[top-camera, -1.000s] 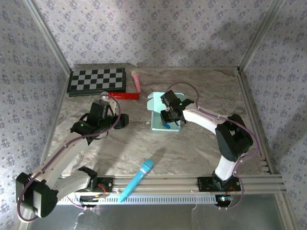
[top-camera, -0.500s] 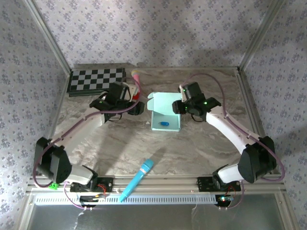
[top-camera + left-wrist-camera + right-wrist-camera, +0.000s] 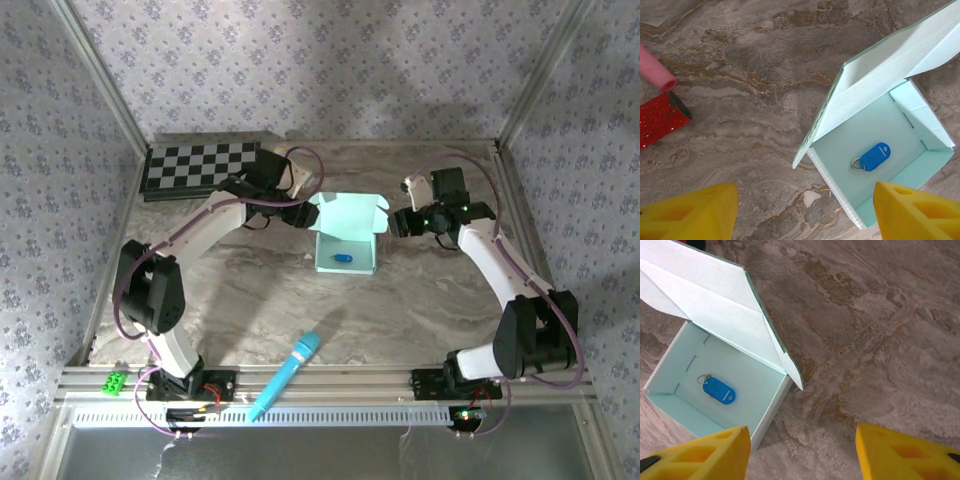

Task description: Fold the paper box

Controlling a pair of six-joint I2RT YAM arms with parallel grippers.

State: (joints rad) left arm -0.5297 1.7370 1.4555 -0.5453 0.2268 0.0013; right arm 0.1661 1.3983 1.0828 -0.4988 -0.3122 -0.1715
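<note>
The paper box [image 3: 358, 266], pale mint-blue card, sits mid-table with its lid [image 3: 348, 213] standing open at the far side. A blue key tag [image 3: 343, 258] lies on its floor. My left gripper [image 3: 297, 212] is open beside the lid's left end, holding nothing. In the left wrist view the left gripper [image 3: 805, 215] has yellow fingers [image 3: 690, 212] wide apart over the box [image 3: 890, 125] wall, with the key tag [image 3: 874, 156] inside. My right gripper [image 3: 402, 222] is open beside the lid's right end. In the right wrist view the right gripper [image 3: 802, 455] straddles the box [image 3: 685, 365] corner and bare table.
A chessboard [image 3: 200, 165] lies at the far left corner. A blue microphone [image 3: 288, 370] rests near the front rail. A red block [image 3: 660, 117] and a pink stick [image 3: 655, 67] lie left of the box. A small green piece [image 3: 115, 381] sits on the rail.
The left arm swung right and forward to the lid's left end. The right gripper left the box's inside and moved to its right side. Both jaws opened wider.
</note>
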